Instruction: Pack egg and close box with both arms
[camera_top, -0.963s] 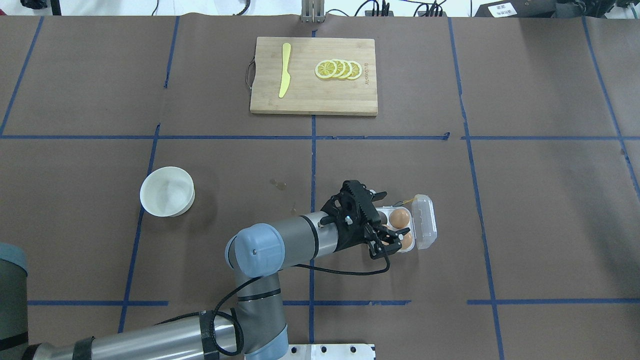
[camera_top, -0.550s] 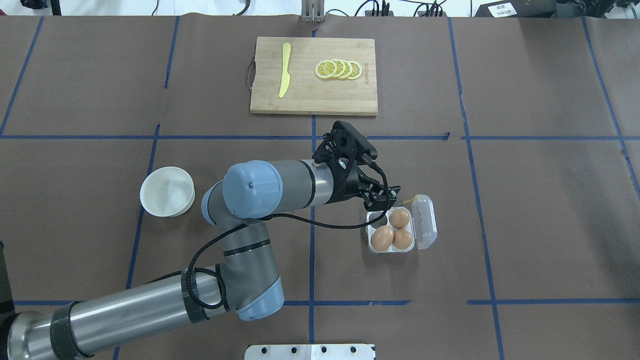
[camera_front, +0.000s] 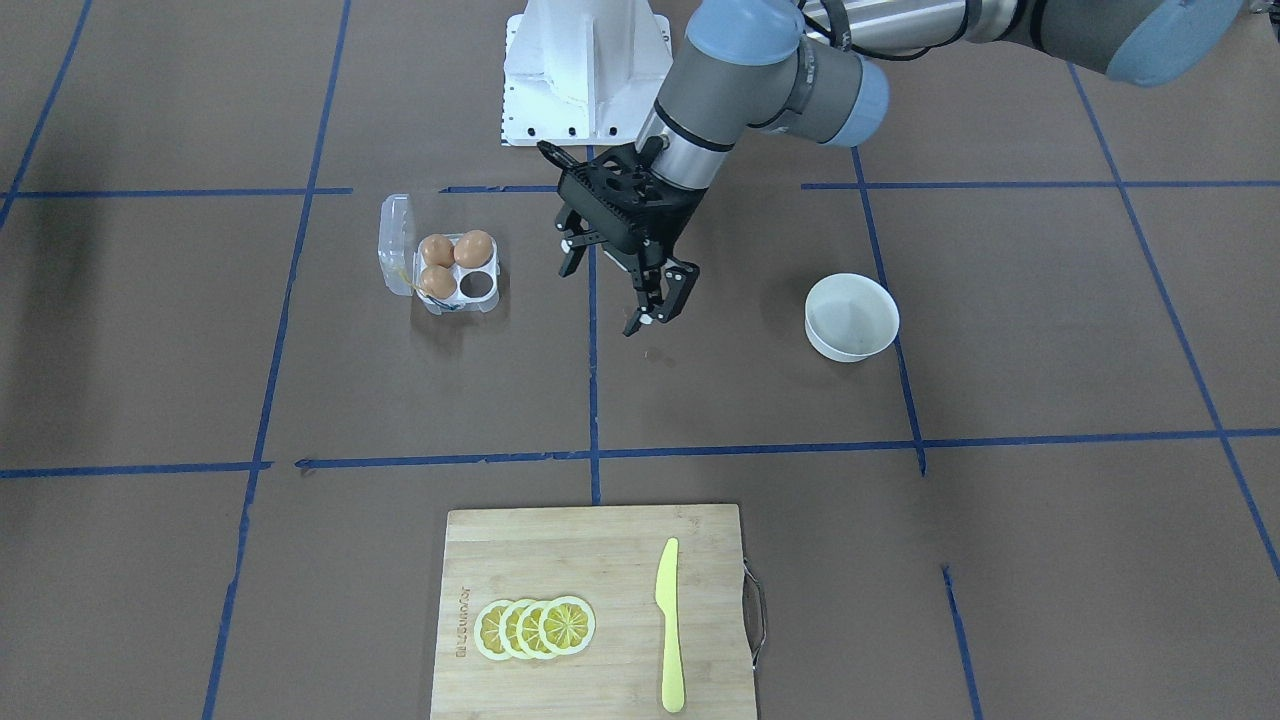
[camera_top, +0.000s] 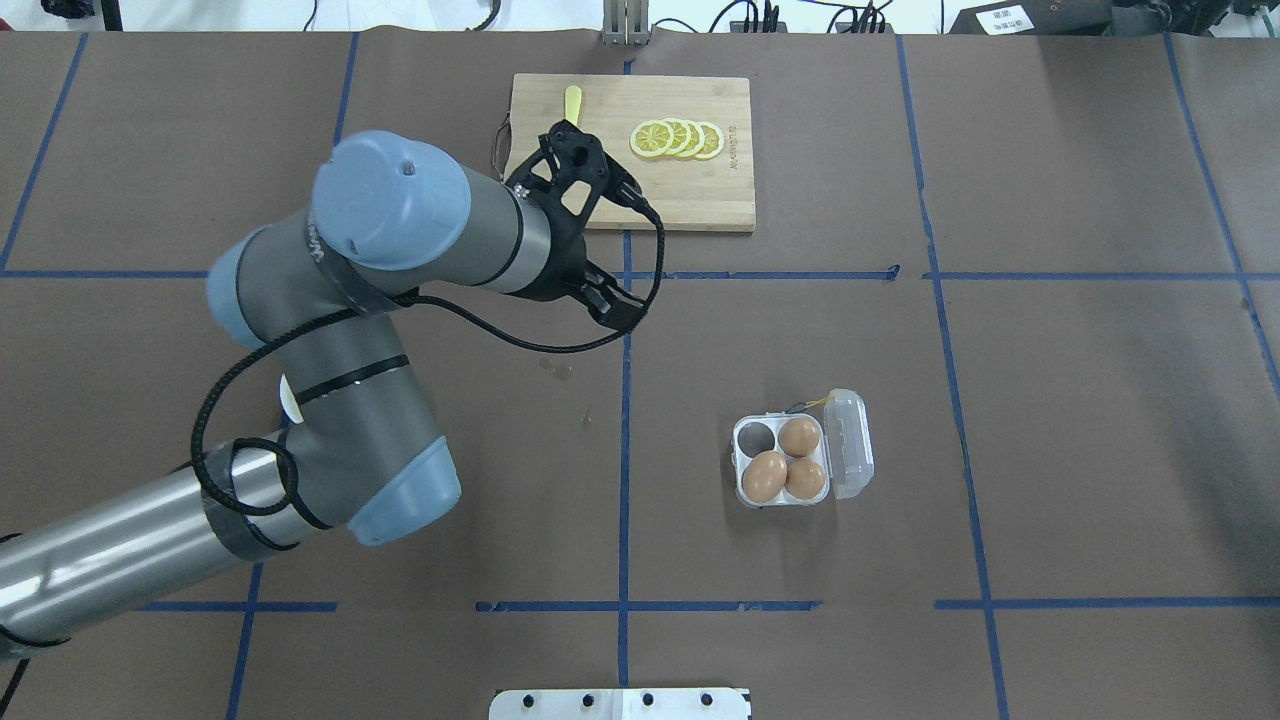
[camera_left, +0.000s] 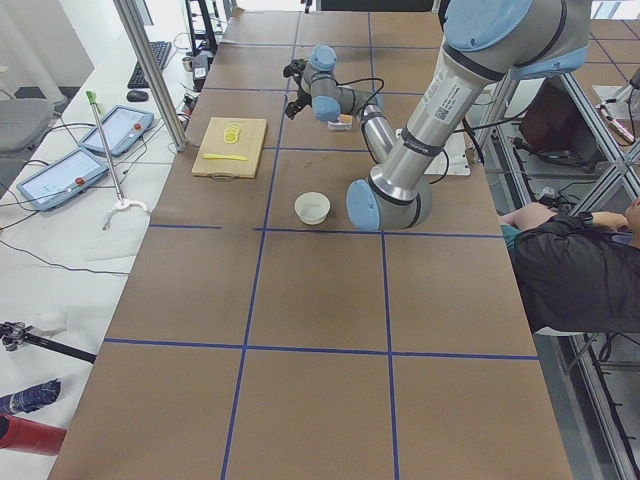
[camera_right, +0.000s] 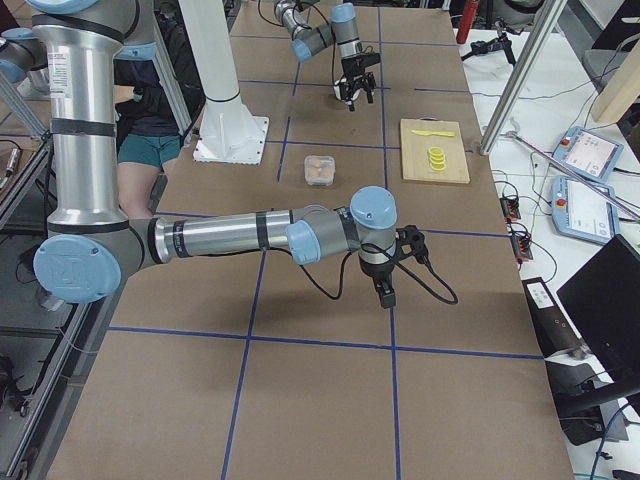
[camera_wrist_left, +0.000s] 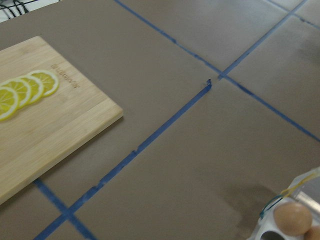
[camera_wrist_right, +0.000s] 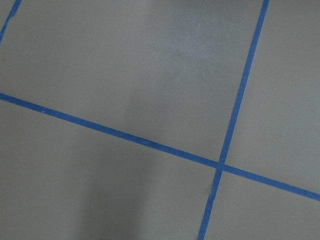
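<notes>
Box (camera_top: 851, 445): clear plastic, lid open, twd robot-side edge; three smooth tan eggs (camera_top: 766, 476) in, one cell empty.
Bowl (camera_front: 851, 345): round, white, well to box's left.
L gripper (camera_front: 606, 296): fingers apart, empty, hangs btwn box & board.
R gripper (camera_right: 385, 290): can't tell if apart or together.
Board (camera_front: 600, 560): wood, far edge; lemon slices (camera_front: 535, 627), yellow knife (camera_front: 668, 625).

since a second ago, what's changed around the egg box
The left arm let go of the third egg in the box, then lifted and swung away toward the cutting board, jaws open and empty. The box, its open lid, the bowl and board stayed put.
</notes>
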